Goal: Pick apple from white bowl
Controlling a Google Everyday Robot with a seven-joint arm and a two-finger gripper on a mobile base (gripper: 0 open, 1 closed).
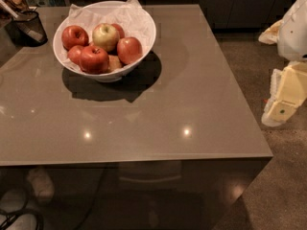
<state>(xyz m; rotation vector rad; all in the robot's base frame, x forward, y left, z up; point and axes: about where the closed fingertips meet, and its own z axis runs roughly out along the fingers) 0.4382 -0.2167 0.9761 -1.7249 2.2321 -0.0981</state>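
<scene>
The white bowl (147,41), lined with crumpled white paper, stands at the back left of the grey table. Several apples lie in it. The dull orange-red, smooth-sided apple (129,50) is on the bowl's right side, next to a yellow-green apple (105,36). Glossier red apples with stem dimples lie at the left (74,36) and front (94,59). My gripper (284,98), pale yellow and white, hangs off the table's right edge over the floor. It is far to the right of the bowl and nothing shows in it.
A small black mesh cup (29,27) with utensils stands at the table's back left corner, left of the bowl. The table's glossy top (158,123) stretches in front of and right of the bowl. Dark cabinets run along the back.
</scene>
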